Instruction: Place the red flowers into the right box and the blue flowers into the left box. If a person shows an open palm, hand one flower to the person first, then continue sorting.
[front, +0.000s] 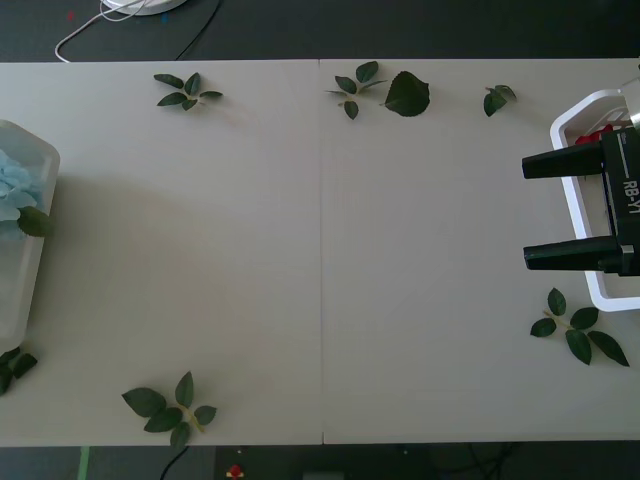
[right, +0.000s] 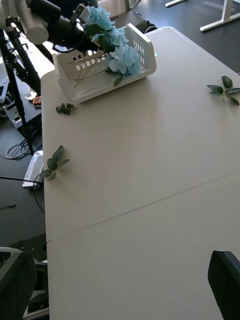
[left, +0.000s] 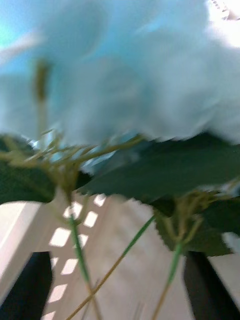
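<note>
The bench (front: 320, 250) is a pale cream top with a thin seam running down its middle in the front view. Loose leaf sprigs (front: 170, 408) lie scattered near its edges: four along the upper edge, one at the lower left, one at the lower right. Beyond the upper edge is dark floor with a white cable (front: 110, 18) at the upper left.

The left box (front: 28, 240) sits at the far left of the front view, cut off by the frame, with the blue flowers (front: 14, 190) inside it. In the right wrist view that box (right: 107, 65) stands at the upper part of the picture, the blue flowers (right: 117, 45) heaped in it, and the left pincer (right: 82, 22) reaches in from the upper left; its fingers are hidden among the blooms, so I cannot tell their spread. The left wrist view shows blurred blue petals and green stems.

The right box (front: 585, 200) is cut off at the right edge, with a glimpse of the red flowers (front: 598, 132) inside. The right pincer (front: 545, 210) hangs over its near rim, black fingers spread wide and holding nothing.
</note>
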